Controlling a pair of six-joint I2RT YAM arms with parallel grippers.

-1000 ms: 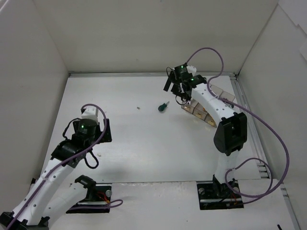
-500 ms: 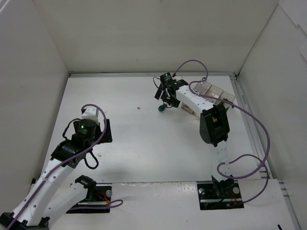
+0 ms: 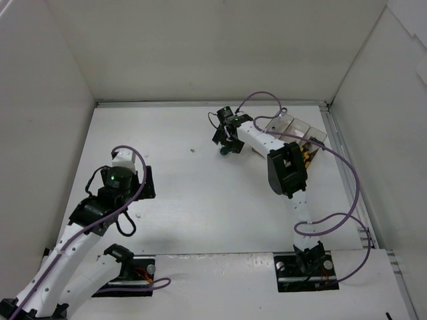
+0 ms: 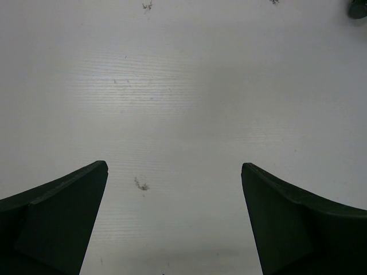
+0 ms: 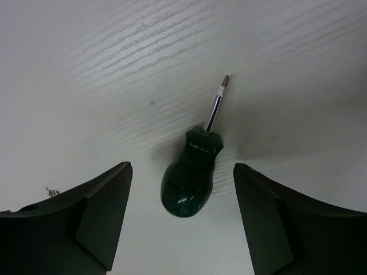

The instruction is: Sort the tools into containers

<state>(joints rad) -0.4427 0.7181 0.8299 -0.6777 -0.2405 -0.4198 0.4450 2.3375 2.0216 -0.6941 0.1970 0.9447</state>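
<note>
One stubby green-handled screwdriver lies flat on the white table, its silver blade pointing away from the wrist. The right gripper is low over it, two fingers spread either side of the handle with gaps showing, so nothing is gripped. The left gripper hangs spread wide over the tabletop, empty. A row of clear smoky plastic bins sits right of the screwdriver, partly behind the right arm, with yellow tool handles showing there.

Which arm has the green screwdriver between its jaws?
The right arm: the screwdriver lies on the table between its jaws, untouched by them. The left arm has only table between its jaws.
</note>
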